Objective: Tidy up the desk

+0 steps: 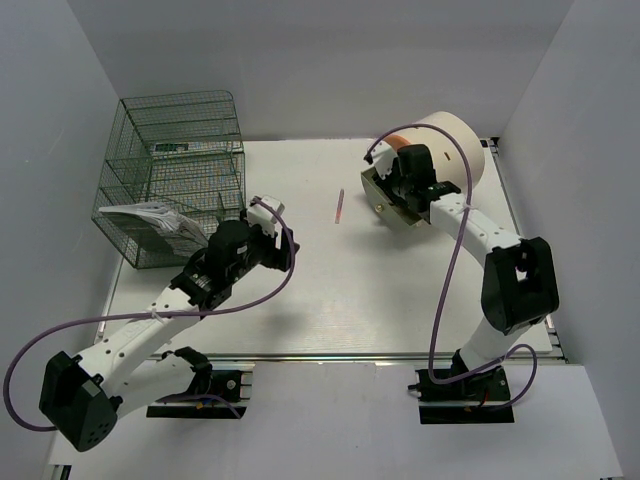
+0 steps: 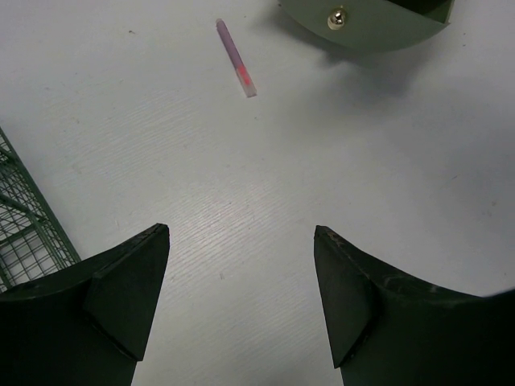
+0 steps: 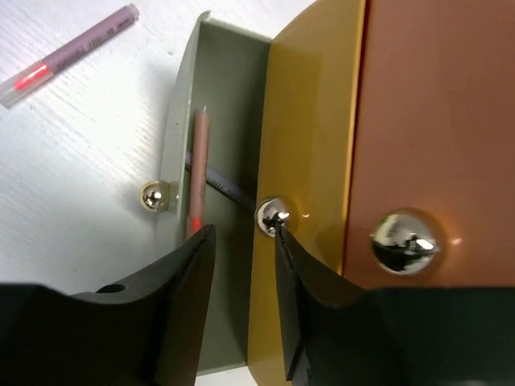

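Seen from the top, the white worktop (image 1: 400,300) filled the view. A green wire rack (image 1: 175,170) holding papers stood at its far left, and a cream cylinder (image 1: 455,140) lay on its side at the far right. A loose pen (image 1: 339,207) lay on bare surface between them. The left pincer (image 1: 268,212) hung just beside the rack. The right pincer (image 1: 388,192) was up against the cylinder's drawer front.

From the left wrist, the left pincer was spread wide with nothing between its fingers, over bare worktop. The loose pen lay ahead and well apart, so this arm looked placed to fetch it.

From the right wrist, a green drawer (image 3: 225,104) stood pulled out with two stowed pens (image 3: 198,161) inside, probably left open to take the loose one. Beside it sat a yellow drawer (image 3: 310,121), and its knob (image 3: 272,215) lay at the tip of one finger. The right pincer was narrow. Whether it actually gripped that knob could not be told, since the gap between its fingers showed only the green drawer and part of the yellow one.
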Controlling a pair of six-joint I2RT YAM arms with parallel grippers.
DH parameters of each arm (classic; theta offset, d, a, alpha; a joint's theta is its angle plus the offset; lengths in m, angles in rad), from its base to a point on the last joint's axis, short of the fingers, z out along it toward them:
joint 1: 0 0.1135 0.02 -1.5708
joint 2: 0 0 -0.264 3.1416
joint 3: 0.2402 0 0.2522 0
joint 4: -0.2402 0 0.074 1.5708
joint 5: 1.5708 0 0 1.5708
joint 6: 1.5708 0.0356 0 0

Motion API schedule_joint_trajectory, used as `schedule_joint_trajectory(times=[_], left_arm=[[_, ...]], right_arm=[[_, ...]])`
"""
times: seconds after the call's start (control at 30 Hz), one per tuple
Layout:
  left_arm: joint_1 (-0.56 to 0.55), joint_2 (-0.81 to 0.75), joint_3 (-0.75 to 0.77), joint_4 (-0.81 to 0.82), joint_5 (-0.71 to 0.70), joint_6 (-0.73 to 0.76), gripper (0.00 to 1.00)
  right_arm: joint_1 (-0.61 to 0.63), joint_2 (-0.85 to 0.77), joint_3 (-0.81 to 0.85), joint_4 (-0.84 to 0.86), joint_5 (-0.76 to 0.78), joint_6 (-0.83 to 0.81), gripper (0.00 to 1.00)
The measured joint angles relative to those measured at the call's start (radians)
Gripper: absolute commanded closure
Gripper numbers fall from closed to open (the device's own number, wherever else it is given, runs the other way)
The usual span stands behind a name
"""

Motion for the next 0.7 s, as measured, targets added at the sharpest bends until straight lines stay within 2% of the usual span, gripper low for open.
schedule_joint_trajectory(times=[0.07, 0.13, 0.17, 0.2, 0.23, 0.27, 0.3, 0.37, 0.43, 0.53, 0.57, 0.6, 0.63, 0.67, 0.7], left_arm=[[0.000, 0.003, -0.006, 0.011, 0.011, -0.001, 0.18], [0.000, 0.006, -0.013, 0.023, 0.024, -0.005, 0.22], [0.000, 0.011, -0.015, 0.031, 0.034, -0.009, 0.26], [0.000, 0.020, -0.018, 0.042, 0.047, -0.016, 0.32], [0.000, 0.032, -0.021, 0.057, 0.059, -0.027, 0.41], [0.003, 0.049, -0.027, 0.083, 0.072, -0.043, 0.62], [0.006, 0.071, -0.031, 0.104, 0.087, -0.064, 0.73], [0.009, 0.147, -0.026, 0.145, 0.111, -0.093, 0.86], [0.012, 0.260, 0.005, 0.166, 0.128, -0.128, 0.88], [0.013, 0.460, 0.119, 0.166, 0.132, -0.171, 0.86], [0.013, 0.527, 0.171, 0.160, 0.128, -0.185, 0.78], [0.012, 0.600, 0.238, 0.155, 0.118, -0.201, 0.72], [0.012, 0.671, 0.307, 0.153, 0.105, -0.216, 0.58], [0.012, 0.725, 0.357, 0.156, 0.092, -0.227, 0.57], [0.010, 0.789, 0.428, 0.126, 0.068, -0.241, 0.49]], right_arm=[[-0.001, 0.002, -0.009, -0.003, -0.001, 0.002, 0.57], [-0.002, 0.003, -0.013, -0.008, -0.005, 0.006, 0.62], [-0.002, 0.002, -0.014, -0.013, -0.008, 0.010, 0.81], [-0.003, 0.001, -0.014, -0.018, -0.018, 0.012, 0.93], [-0.006, -0.004, -0.015, -0.026, -0.044, 0.030, 1.00], [-0.008, -0.016, -0.015, -0.043, -0.076, 0.049, 1.00], [-0.013, -0.039, -0.022, -0.067, -0.145, 0.070, 1.00], [-0.022, -0.109, -0.040, -0.111, -0.288, 0.100, 1.00], [-0.028, -0.217, -0.089, -0.125, -0.447, 0.140, 1.00], [-0.026, -0.372, -0.183, -0.098, -0.611, 0.230, 0.70], [-0.024, -0.409, -0.216, -0.080, -0.634, 0.256, 0.54], [-0.023, -0.440, -0.248, -0.066, -0.641, 0.282, 0.49], [-0.026, -0.462, -0.274, -0.055, -0.642, 0.303, 0.48], [-0.031, -0.482, -0.302, -0.045, -0.637, 0.319, 0.50], [-0.040, -0.499, -0.327, -0.039, -0.627, 0.332, 0.55]])
